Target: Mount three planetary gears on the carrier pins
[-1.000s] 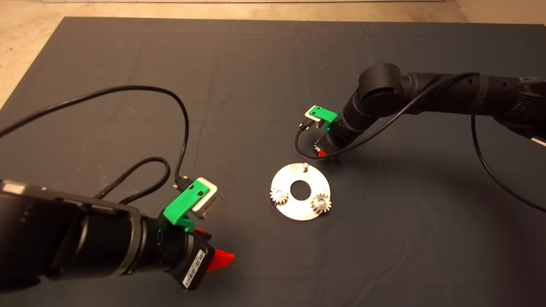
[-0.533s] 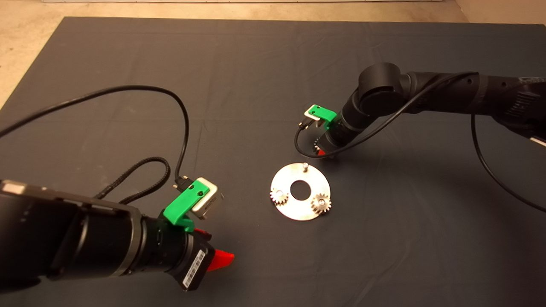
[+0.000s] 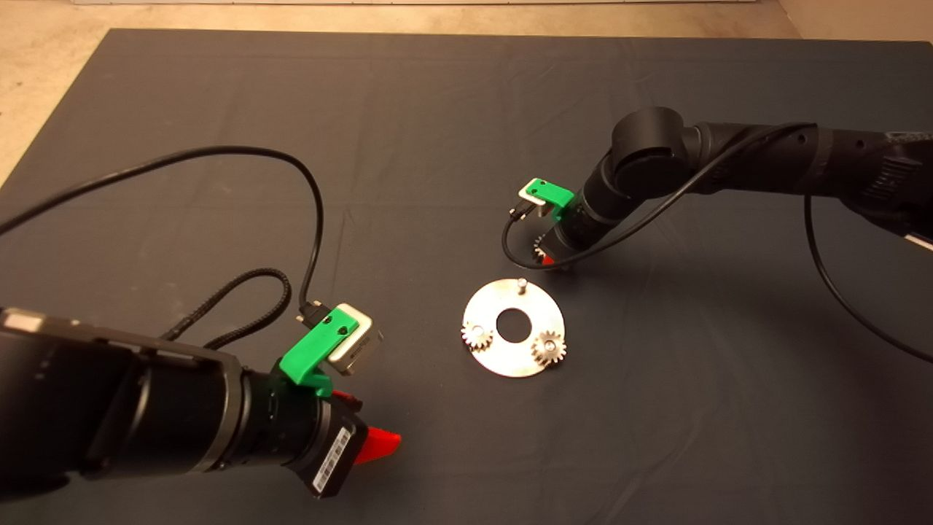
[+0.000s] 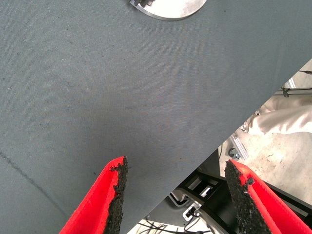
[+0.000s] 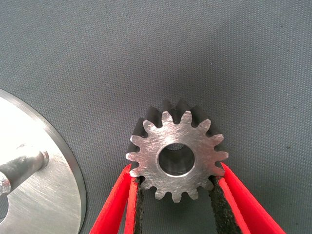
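Observation:
A flat silver disc point(image 3: 526, 359) with a central hole lies mid-mat. Two planetary gears point(image 3: 475, 336) point(image 3: 548, 348) sit on its near carrier pins; the far pin point(image 3: 522, 285) stands bare. Just beyond the disc's far edge my right gripper point(image 3: 548, 257) is shut on a third gear point(image 5: 176, 156), held flat between its red fingers point(image 5: 124, 204), with the disc rim point(image 5: 63, 161) and bare pin point(image 5: 22, 165) close beside it. My left gripper point(image 4: 173, 195) hangs open over the mat's near edge, left of the disc point(image 4: 170, 7).
Black cables point(image 3: 313, 211) loop over the mat point(image 3: 408, 131) behind the left arm and under the right wrist point(image 3: 510, 248). Beyond the mat's near edge the left wrist view shows metal framing point(image 4: 204, 204) and pale floor.
The right gripper has closed on its gear. The left arm and the disc have not moved.

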Tool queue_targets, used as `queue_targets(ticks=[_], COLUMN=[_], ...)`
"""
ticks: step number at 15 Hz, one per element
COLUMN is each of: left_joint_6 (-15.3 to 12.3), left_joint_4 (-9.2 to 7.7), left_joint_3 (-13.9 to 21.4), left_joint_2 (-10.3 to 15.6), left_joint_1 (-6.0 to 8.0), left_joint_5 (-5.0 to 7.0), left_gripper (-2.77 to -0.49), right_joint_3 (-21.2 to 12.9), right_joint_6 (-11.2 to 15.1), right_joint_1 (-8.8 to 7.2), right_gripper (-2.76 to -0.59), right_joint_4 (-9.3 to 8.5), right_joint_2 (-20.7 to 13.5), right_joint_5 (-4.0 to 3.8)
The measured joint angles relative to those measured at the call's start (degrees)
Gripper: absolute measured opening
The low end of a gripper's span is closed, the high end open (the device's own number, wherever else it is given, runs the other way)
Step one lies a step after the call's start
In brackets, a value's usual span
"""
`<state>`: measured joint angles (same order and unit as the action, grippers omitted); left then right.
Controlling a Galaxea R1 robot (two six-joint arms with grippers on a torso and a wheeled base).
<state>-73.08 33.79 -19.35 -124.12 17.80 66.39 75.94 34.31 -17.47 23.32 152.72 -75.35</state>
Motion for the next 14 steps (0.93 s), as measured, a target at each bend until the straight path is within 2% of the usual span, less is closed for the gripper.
queue_targets(ticks=[6, 12, 14], left_joint_6=[0.01, 0.01, 0.01], left_joint_4=[0.0, 0.0, 0.0], left_joint_3=[0.0, 0.0, 0.0], left_joint_2=[0.0, 0.01, 0.01], left_joint_1=[0.0, 0.0, 0.0], left_joint_5=[-0.32, -0.63, -0.66], left_gripper=[-1.92, -1.92, -1.92], right_joint_3=[-0.6, -3.44, -4.88], right_joint_6=[-0.63, -0.66, -0.64], right_joint_1=[0.02, -0.09, -0.57], right_gripper=[-2.61, -2.64, -2.64], right_joint_4=[0.0, -0.01, 0.0], right_joint_2=[-0.07, -0.89, -1.84], right_joint_5=[-0.03, -0.17, -0.34])
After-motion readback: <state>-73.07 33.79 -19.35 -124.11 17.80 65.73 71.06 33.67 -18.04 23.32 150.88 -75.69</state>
